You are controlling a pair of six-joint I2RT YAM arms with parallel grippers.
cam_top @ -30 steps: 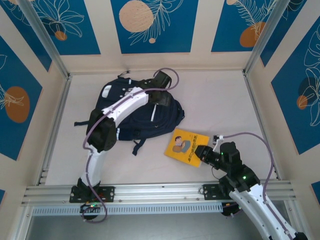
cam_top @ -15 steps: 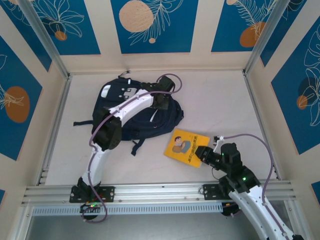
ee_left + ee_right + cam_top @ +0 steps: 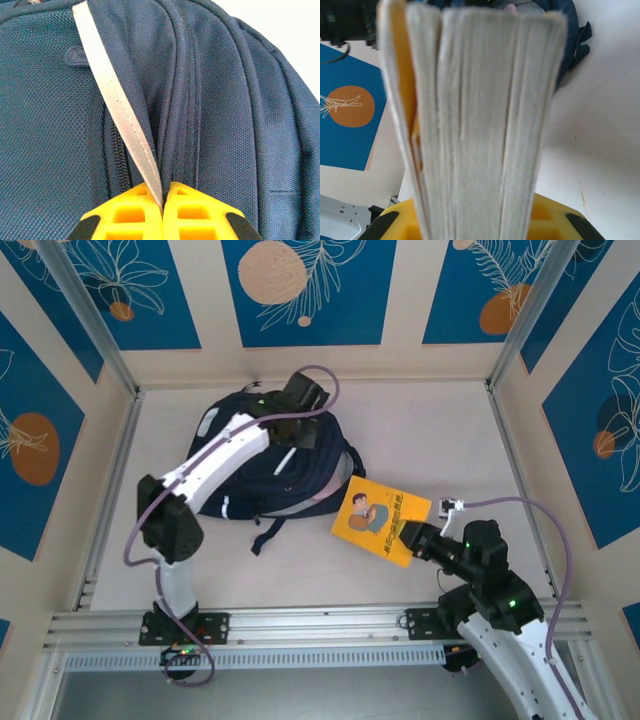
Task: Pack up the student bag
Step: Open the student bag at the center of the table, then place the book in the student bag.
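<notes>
A large dark navy fabric backpack [image 3: 318, 478] lies flat on the white table [image 3: 430, 430], toward its far edge and left of centre. Packing looks barely begun. The left end effector [image 3: 162, 192] is pressed together, pinching a pale grey reflective strip [image 3: 117, 100] that runs beside a zip on the bag's front. A compartment can be seen standing open on the bag's right side. The right end effector [image 3: 412, 536] grips a thick yellow paperback book [image 3: 380, 518] by its near edge, and the wrist camera shows the page block clamped between the yellow fingers. The book is outside the bag, near the bag's right side and toward the table's near edge. On this evidence, sliding the book inside remains to be done.
</notes>
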